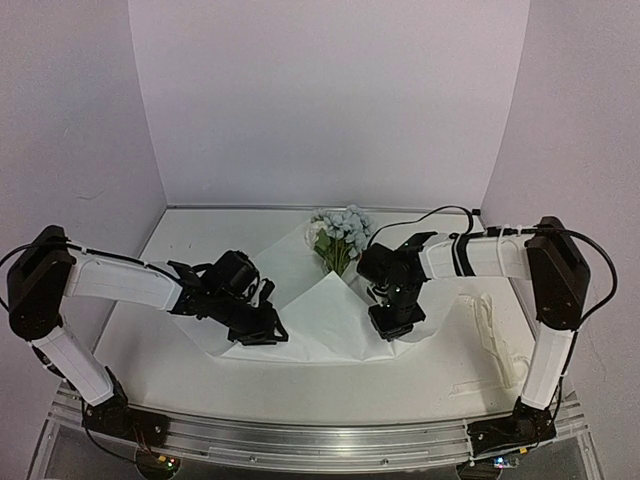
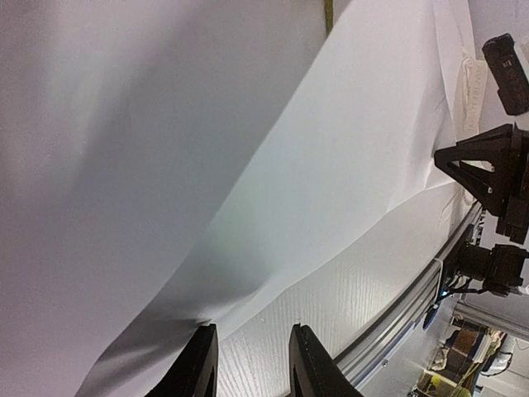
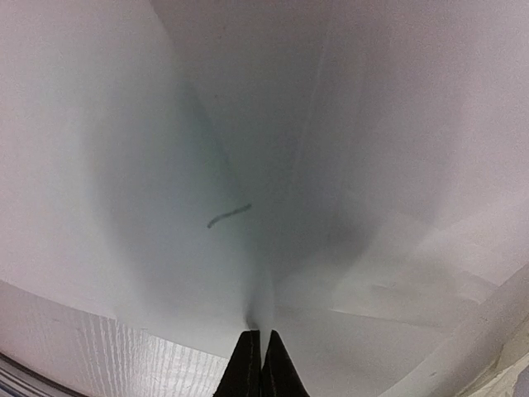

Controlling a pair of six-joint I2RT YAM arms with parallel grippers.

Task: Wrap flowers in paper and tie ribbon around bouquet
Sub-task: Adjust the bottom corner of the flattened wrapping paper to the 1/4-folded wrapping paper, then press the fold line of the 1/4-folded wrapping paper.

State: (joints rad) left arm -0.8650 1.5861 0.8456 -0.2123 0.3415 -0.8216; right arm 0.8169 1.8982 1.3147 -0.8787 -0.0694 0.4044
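The right jaws are shut tight together and pinch the paper at its near right corner. The thin white sheet puckers into folds right at their tips. A small dark curved line sits on the paper a bit past the tips, and I cannot tell what it is.

The left jaws stand apart. I can see the bare counter in the gap. The edge of the paper comes down just beside one black finger.

Going outward, the big sheet lies on the counter between the two arms. Its middle is lifted into a pointed fold. The left arm and the right arm reach in low from each side to its near edge.

The flowers lie at the far end of the paper. Their pale blue and white blooms are at the back, and the green stems point toward the arms and go under the fold.

The ribbon lies loose on the counter on the right side, near the right arm. A shiny metal rail runs along the near edge of the counter, where the arms are bolted. Pale purple walls stand behind.
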